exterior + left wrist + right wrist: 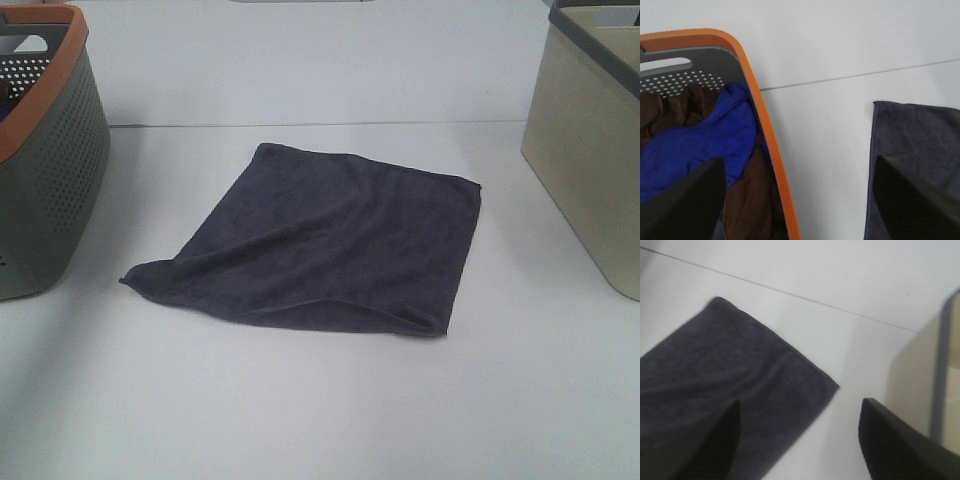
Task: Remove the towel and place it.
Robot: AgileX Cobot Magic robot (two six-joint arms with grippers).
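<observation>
We see the towel (325, 240) spread flat on the counter (300, 410), under our right hand (797, 440) and beside our left hand (800, 200). Both hands are spread apart and empty, the left over the orange-rimmed basket (771, 150).

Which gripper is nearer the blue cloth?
Left. The left gripper hangs over the basket rim beside the blue cloth; the right gripper hangs between the towel and the beige bin.
</observation>
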